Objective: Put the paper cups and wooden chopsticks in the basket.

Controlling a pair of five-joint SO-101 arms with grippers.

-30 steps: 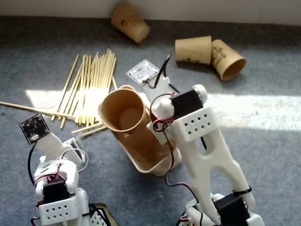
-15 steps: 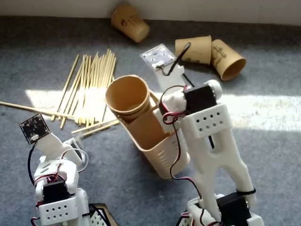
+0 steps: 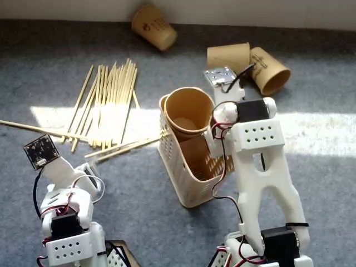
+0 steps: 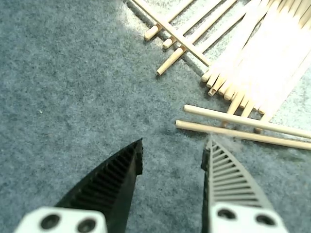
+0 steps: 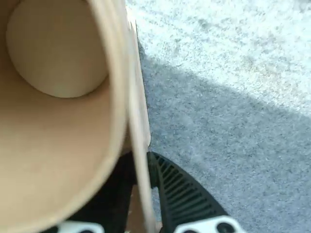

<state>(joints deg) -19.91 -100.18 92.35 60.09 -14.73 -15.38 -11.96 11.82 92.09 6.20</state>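
A cream basket (image 3: 179, 167) stands tilted mid-carpet with a paper cup (image 3: 189, 111) in it. My right gripper (image 5: 141, 194) is shut on the basket's wall (image 5: 138, 131), right beside the cup (image 5: 53, 58). Three more cups lie on their sides at the back: one (image 3: 154, 26) far left, two (image 3: 229, 58) (image 3: 270, 69) close together at the right. A spread of wooden chopsticks (image 3: 108, 103) lies left of the basket. My left gripper (image 4: 172, 155) hangs open over bare carpet, just short of the chopstick ends (image 4: 252, 73).
Grey carpet covers the floor, crossed by a bright sunlit band. A pale wall (image 3: 222, 8) runs along the back, close behind the cups. One chopstick (image 3: 39, 128) lies crosswise, out to the left of the pile.
My right arm has swung the basket, with its cup, to the right and stood it more upright, away from the chopsticks. The left arm has stayed still.
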